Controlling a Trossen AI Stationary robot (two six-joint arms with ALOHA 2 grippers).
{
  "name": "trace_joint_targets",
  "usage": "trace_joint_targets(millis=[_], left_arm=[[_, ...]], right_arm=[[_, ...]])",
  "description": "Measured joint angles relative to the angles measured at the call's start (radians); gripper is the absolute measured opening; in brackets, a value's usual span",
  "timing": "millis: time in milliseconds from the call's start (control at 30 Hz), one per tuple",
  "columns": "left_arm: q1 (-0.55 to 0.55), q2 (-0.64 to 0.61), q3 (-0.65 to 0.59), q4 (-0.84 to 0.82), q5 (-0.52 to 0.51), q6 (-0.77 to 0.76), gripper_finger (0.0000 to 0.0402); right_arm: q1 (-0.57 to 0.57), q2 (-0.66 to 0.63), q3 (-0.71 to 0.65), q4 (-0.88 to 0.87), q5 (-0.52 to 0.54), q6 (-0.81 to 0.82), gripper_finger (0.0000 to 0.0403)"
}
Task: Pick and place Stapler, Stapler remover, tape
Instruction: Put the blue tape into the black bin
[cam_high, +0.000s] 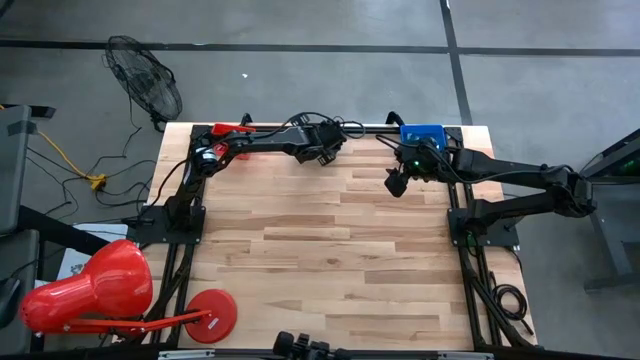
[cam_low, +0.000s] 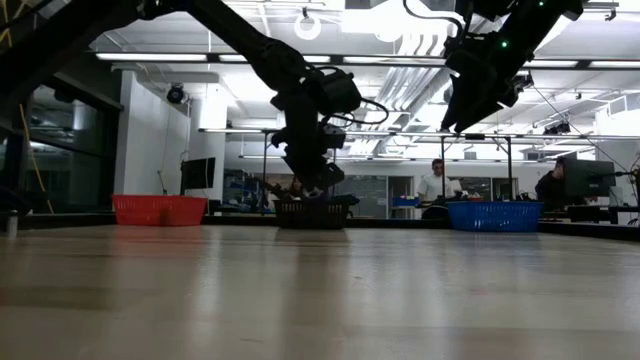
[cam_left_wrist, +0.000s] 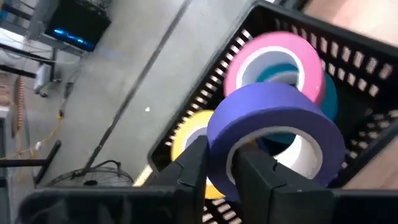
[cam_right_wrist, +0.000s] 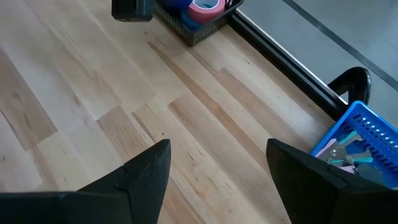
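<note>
Left pincer (cam_left_wrist: 221, 171) over the black bin (cam_left_wrist: 348, 50), fingers pinching a purple tape roll (cam_left_wrist: 273, 134) above pink (cam_left_wrist: 273, 62) and yellow (cam_left_wrist: 189, 140) rolls already inside; right pincer (cam_right_wrist: 217, 174) open, idle; desk (cam_high: 330, 250) bare, so near done.

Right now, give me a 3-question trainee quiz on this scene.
1. True or false: the left gripper has its fingers around the wall of a purple tape roll.
2. Which basket does the purple roll hang over: A red, B black, C blue?
3. Fill in: the right gripper's fingers are ____ and hold nothing.

Key:
1. True.
2. B, the black basket, where a pink roll and a yellow roll already lie.
3. Open.
</note>
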Motion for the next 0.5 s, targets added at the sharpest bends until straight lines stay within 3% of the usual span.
trace_joint_targets(millis=[500], left_arm=[[0.000,0.002,-0.003,0.002,0.056,0.059,0.0171]], right_arm=[[0.000,0.000,0.000,-0.013,-0.006,-0.025,0.0256]])
